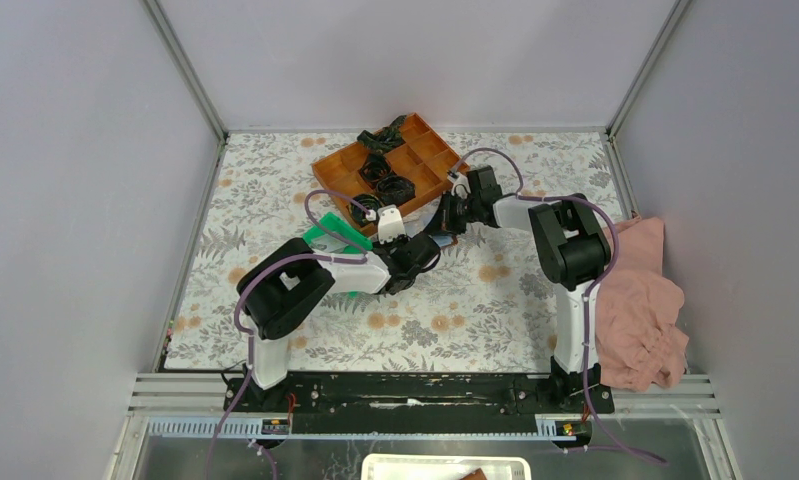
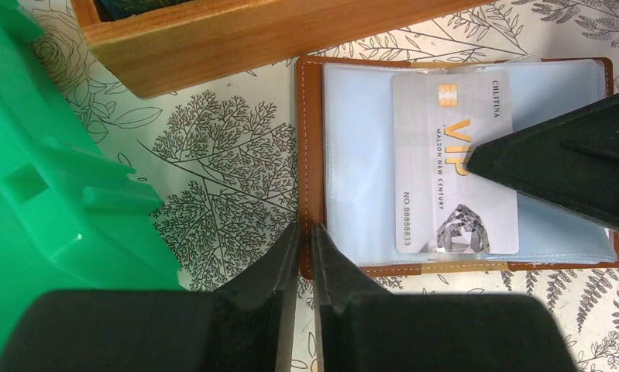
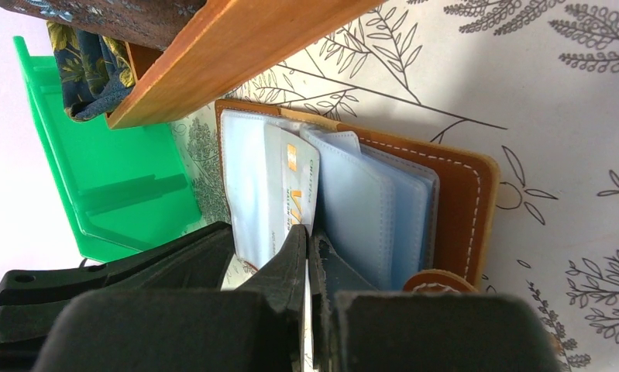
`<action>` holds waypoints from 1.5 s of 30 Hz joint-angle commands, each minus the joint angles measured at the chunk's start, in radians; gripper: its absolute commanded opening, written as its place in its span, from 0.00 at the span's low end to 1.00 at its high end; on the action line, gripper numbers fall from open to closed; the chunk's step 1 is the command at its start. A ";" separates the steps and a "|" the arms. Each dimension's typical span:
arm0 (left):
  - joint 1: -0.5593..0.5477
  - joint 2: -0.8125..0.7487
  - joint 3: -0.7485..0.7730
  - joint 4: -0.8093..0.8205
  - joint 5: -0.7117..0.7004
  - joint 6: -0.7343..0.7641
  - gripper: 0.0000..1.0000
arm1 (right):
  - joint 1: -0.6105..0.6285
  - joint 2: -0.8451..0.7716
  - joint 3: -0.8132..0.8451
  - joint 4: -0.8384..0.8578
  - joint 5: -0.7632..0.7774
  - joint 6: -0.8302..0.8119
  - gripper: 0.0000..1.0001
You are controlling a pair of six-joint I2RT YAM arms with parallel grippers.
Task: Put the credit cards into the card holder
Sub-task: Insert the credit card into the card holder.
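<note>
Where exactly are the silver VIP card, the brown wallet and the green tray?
credit card [image 2: 434, 178]: left wrist view, its printed face.
card holder [image 2: 311, 155]: left wrist view, brown stitched edge.
green tray [image 2: 58, 194]: left wrist view, its side.

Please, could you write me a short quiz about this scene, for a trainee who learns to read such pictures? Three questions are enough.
1. True or false: the card holder lies open on the table.
2. Which word stands in large gold letters on the credit card? A) VIP B) GOLD C) BANK
3. Short answer: which gripper is shut on the credit card's edge?
Key: 1 true; 2 A; 3 the right gripper.
</note>
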 commanded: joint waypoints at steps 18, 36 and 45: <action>0.025 0.092 -0.050 -0.210 0.022 0.059 0.15 | 0.086 0.076 0.013 -0.151 0.129 -0.057 0.00; 0.025 0.094 -0.055 -0.190 0.033 0.062 0.14 | 0.120 0.009 -0.003 -0.160 0.161 -0.074 0.25; 0.025 0.086 -0.060 -0.186 0.035 0.059 0.14 | 0.120 -0.076 -0.018 -0.165 0.203 -0.093 0.38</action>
